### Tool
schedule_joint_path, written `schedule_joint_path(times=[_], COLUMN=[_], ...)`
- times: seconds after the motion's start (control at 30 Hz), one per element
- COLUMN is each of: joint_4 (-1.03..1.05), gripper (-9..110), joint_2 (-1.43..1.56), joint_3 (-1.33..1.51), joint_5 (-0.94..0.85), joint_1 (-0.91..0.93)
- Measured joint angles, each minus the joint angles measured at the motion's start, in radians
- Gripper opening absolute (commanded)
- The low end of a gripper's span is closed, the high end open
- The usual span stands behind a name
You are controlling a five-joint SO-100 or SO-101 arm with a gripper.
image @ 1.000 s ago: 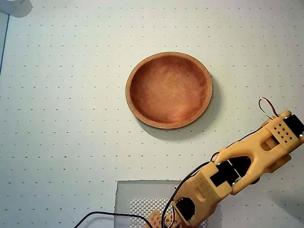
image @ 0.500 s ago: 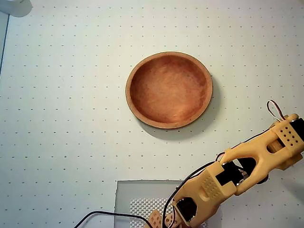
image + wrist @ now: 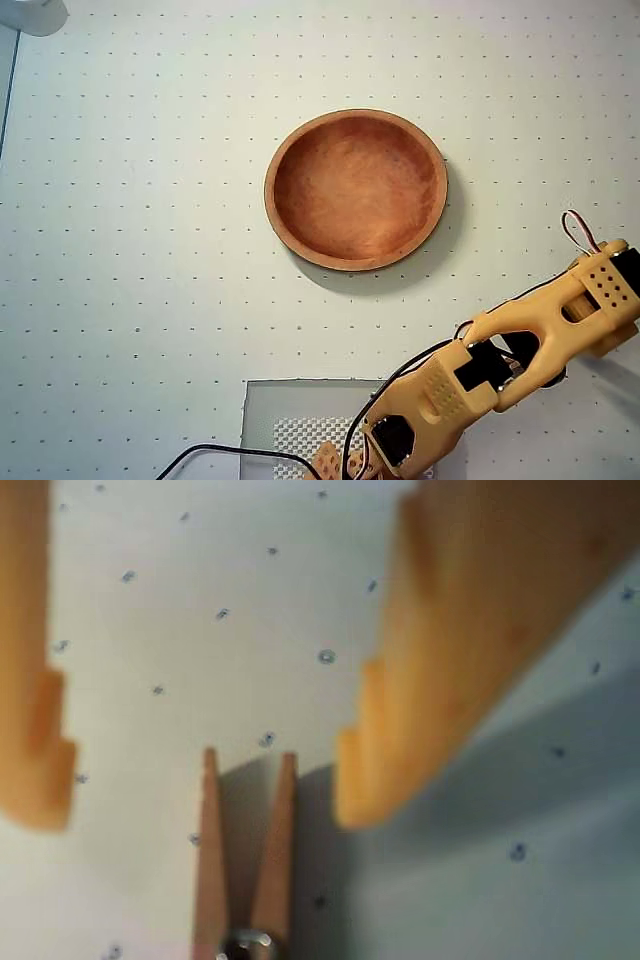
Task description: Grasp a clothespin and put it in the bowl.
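The reddish-brown wooden bowl (image 3: 355, 190) sits empty at the middle of the white dotted table in the overhead view. My orange arm (image 3: 540, 335) reaches from the bottom edge toward the right, well to the lower right of the bowl. Its fingers and the clothespin are hidden under it there. In the wrist view the light-wood clothespin (image 3: 245, 865) lies flat on the table, its two prongs pointing up the picture and its metal spring at the bottom edge. My gripper (image 3: 200, 810) is open just above it, with one orange finger (image 3: 35, 740) on each side of the prong tips.
A grey mesh pad (image 3: 295, 425) lies at the bottom edge by the arm's base, with a black cable (image 3: 230, 452) running over it. A white object (image 3: 30, 14) sits at the top left corner. The table's left edge shows at far left.
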Motion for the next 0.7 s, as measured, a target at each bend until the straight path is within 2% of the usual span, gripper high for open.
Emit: schedule_joint_path(times=[0.37, 0.7], joint_4=[0.000, 0.000], gripper=[18, 18], joint_2=[-0.055, -0.058], joint_3=[-0.037, -0.037], joint_5=[0.000, 0.104], joint_1=[0.012, 0.011])
